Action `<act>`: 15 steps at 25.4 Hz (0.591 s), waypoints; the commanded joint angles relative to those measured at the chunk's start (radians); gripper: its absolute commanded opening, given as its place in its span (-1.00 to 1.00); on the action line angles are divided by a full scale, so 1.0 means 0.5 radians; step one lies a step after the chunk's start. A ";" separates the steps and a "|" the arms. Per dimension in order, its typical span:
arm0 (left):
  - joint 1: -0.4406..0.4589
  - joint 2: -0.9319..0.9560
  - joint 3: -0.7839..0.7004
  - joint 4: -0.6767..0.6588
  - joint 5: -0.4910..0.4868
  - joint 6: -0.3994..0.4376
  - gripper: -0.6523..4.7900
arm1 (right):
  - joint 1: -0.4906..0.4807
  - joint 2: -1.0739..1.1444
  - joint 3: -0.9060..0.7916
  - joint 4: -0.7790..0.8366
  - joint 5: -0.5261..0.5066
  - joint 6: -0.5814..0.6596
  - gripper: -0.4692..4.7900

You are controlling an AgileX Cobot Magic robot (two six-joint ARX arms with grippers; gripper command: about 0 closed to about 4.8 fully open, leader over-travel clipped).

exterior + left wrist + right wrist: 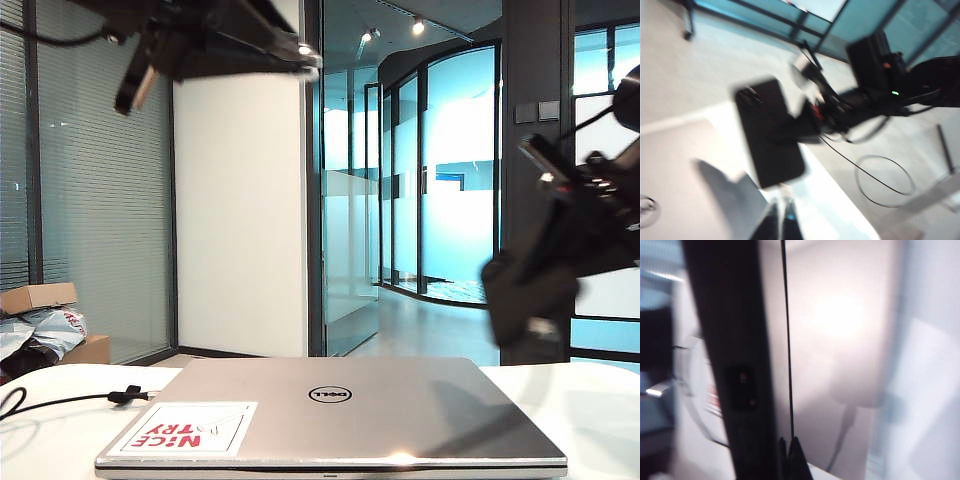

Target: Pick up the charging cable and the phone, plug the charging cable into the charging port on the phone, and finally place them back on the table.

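White table (40, 440), blurred right tool (530, 290) gripping phone (770, 132), left tool (780, 220) closed

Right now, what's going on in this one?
The right gripper holds the phone in the air over the right side of the laptop. The left gripper is shut and raised; it does not have the plug end. Part of the charging cable lies on the table, left of the laptop. No plug shows in the phone.
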 commanded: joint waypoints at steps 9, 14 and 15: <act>0.349 -0.024 0.277 -0.450 0.005 0.526 -0.78 | -0.207 0.050 0.289 -0.760 0.330 -0.688 -0.84; 0.344 -0.030 0.277 -0.450 0.006 0.540 -0.78 | -0.204 0.355 0.514 -0.941 0.342 -0.741 -0.84; 0.344 -0.030 0.277 -0.449 0.006 0.540 -0.78 | -0.204 0.401 0.553 -0.955 0.364 -0.741 -0.84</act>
